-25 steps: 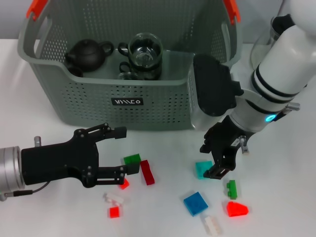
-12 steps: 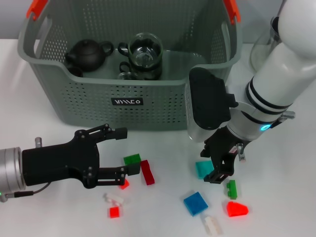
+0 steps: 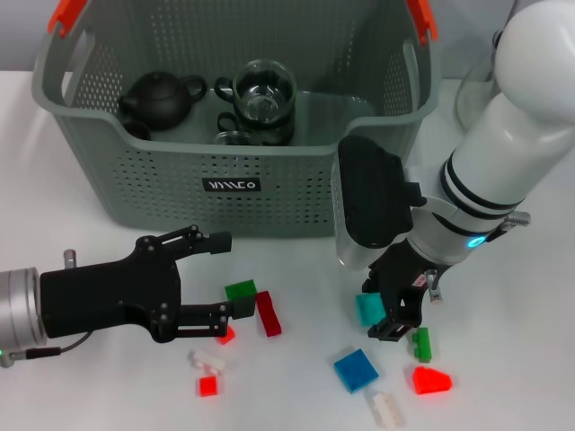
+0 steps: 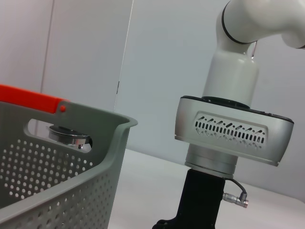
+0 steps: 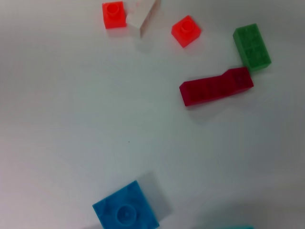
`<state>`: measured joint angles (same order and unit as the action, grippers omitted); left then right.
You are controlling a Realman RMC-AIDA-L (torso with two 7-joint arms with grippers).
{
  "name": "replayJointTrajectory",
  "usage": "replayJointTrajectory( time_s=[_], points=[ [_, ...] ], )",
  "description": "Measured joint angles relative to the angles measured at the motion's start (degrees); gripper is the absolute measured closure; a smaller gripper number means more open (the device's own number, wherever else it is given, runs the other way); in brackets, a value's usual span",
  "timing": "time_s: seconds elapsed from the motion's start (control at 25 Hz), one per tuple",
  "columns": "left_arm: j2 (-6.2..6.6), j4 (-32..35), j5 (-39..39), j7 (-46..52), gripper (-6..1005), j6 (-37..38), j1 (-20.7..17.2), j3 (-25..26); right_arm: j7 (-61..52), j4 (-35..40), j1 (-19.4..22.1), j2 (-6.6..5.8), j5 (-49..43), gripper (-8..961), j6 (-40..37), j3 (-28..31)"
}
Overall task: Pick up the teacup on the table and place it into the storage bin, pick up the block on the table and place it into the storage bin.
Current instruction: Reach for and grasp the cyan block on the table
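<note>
The grey-green storage bin (image 3: pixel 225 171) stands at the back and holds a black teapot (image 3: pixel 160 97) and glass teacups (image 3: pixel 264 90). Several blocks lie on the table in front of it. My right gripper (image 3: pixel 388 310) is open and low over the table, right beside a teal block (image 3: pixel 367 308). My left gripper (image 3: pixel 220 276) is open at the lower left, its fingertips by a green block (image 3: pixel 240 289) and a dark red block (image 3: pixel 268 312). The right wrist view shows the blue block (image 5: pixel 125 212), dark red block (image 5: pixel 217 86) and green block (image 5: pixel 251 46).
A blue block (image 3: pixel 356 370), a small green block (image 3: pixel 420 344), a red wedge (image 3: pixel 431 381) and white and red bits (image 3: pixel 207 385) lie in front. A glass vessel (image 3: pixel 472 90) stands half hidden behind my right arm. The left wrist view shows the bin wall (image 4: pixel 57 162).
My right gripper has moved a little down, closing in on the teal block. My left arm and the blocks have not moved.
</note>
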<state>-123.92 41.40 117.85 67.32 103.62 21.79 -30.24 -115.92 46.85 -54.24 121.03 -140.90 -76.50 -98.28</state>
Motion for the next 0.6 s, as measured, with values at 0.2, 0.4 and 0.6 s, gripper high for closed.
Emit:
replayJointTrajectory(
  time_s=[0.2,0.4,0.6],
  points=[
    [0.00,0.00,0.00,0.00,95,0.00,0.00,0.00,-0.62,-0.01,0.07,0.00,0.02,404,0.19,-0.47],
    [0.00,0.00,0.00,0.00,95,-0.08,0.00,0.00,-1.47,0.08,0.05,0.00,0.02,458,0.42,-0.70],
    [0.00,0.00,0.00,0.00,94,-0.33,0.00,0.00,-1.50,0.50,0.03,-0.12,0.02,532,-0.01,-0.50]
  ],
)
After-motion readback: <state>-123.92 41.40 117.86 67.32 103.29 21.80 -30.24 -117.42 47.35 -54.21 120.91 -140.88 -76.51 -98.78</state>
